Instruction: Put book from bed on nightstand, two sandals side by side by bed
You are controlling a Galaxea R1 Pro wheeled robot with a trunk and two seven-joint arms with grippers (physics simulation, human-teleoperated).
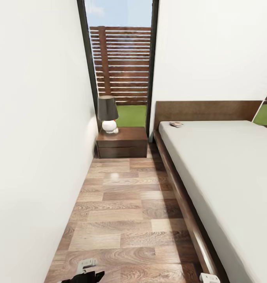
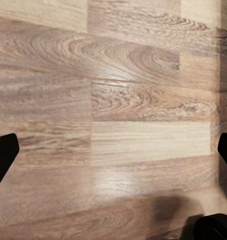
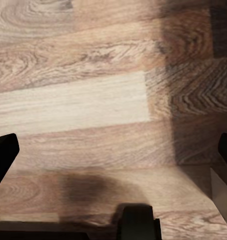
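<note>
Looking far ahead of my wide-open, empty fingers (image 3: 113, 150), I see the small book (image 1: 176, 124) on the white bed (image 1: 227, 173), nearer my right arm.

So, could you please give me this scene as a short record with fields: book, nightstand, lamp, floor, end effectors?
book: flat on the bed, corner near the headboard
nightstand: against the left wall, beside the bed's head
lamp: on the nightstand, dark shade, white base
floor: wood planks between wall and bed
left end effector: open, above bare floor
right end effector: open, above bare floor
</note>
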